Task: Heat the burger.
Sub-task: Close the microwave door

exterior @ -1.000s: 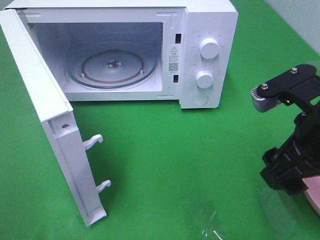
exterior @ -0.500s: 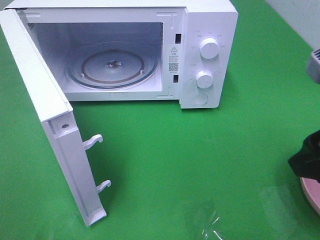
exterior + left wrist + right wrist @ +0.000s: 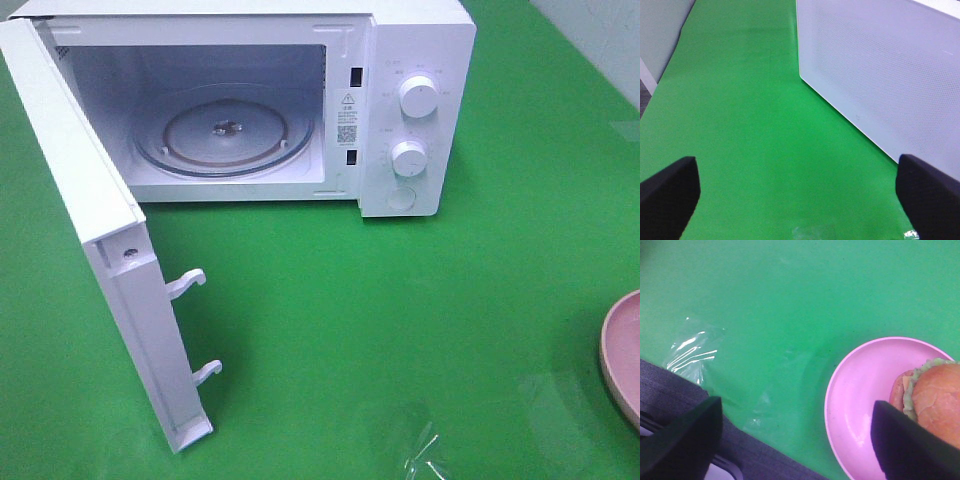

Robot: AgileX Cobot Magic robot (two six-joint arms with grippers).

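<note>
Pink plate [image 3: 622, 352] at mat [image 3: 420, 300] edge, microwave [image 3: 400, 60] door ajar

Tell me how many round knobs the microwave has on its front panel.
2. The upper knob and the lower knob sit one above the other on the microwave control panel, right of the open cavity. Below them is a flat round button, not a knob.
</note>
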